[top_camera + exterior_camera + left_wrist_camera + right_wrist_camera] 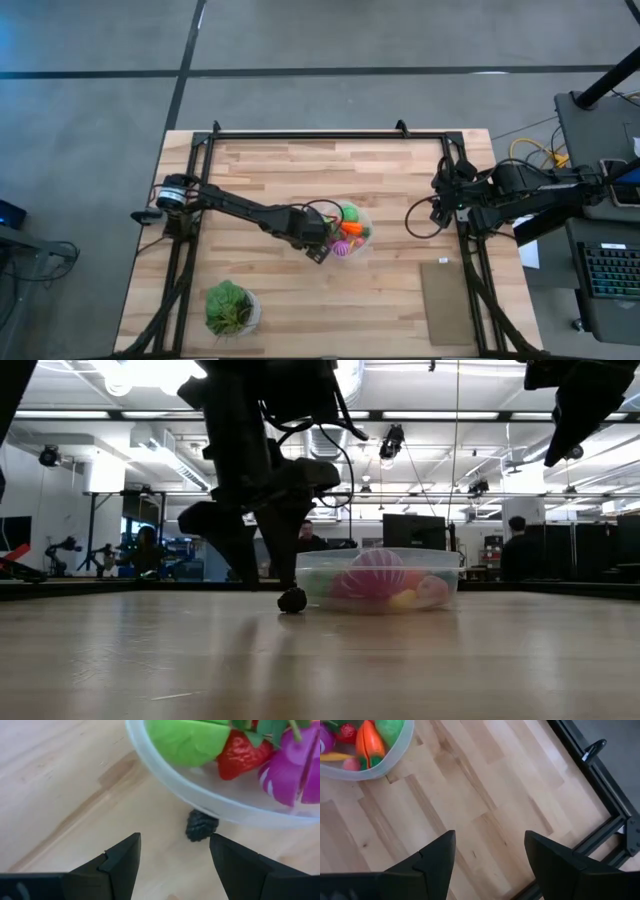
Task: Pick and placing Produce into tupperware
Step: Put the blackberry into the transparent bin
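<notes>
The clear round tupperware stands at the table's middle. It holds green, red and purple toy pieces and an orange carrot-like one. A small dark bumpy ball lies on the wood against the container's outer wall, also seen in the low view. My left gripper is open just above this ball, its fingers short of it, on the container's near-left side. My right gripper is open and waits at the table's right edge.
A leafy plant in a white pot stands near the table's near-left corner. A flat brown board lies at the near right. Black frame rails run along the table's edges. Bare wood lies between the container and the right arm.
</notes>
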Robot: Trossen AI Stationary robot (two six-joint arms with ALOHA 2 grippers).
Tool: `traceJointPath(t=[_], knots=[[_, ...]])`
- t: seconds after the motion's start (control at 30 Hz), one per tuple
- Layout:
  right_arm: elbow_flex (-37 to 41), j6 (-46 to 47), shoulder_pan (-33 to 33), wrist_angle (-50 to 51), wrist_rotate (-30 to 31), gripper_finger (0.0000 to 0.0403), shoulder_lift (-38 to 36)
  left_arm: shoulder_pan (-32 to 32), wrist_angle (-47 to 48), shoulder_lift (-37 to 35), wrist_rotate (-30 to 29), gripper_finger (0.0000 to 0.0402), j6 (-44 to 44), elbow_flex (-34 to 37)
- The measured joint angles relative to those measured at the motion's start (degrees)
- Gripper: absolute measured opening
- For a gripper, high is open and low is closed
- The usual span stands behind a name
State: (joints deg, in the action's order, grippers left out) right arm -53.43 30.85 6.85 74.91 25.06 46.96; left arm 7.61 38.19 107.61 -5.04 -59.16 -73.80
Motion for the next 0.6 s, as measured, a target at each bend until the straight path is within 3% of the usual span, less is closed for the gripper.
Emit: traceJointPath(t=[0.27,0.6], knots=[[0.00,5.20,-0.02,0.00,-0.11,0.0231,0.00,-1.28,3.90,-0.10,1.54,0.0223,-3.89,-3.74],[0.00,15.14,-0.02,0.03,-1.49,0.0231,0.00,-1.40,3.37,0.43,1.59,0.0223,2.38,-4.82]])
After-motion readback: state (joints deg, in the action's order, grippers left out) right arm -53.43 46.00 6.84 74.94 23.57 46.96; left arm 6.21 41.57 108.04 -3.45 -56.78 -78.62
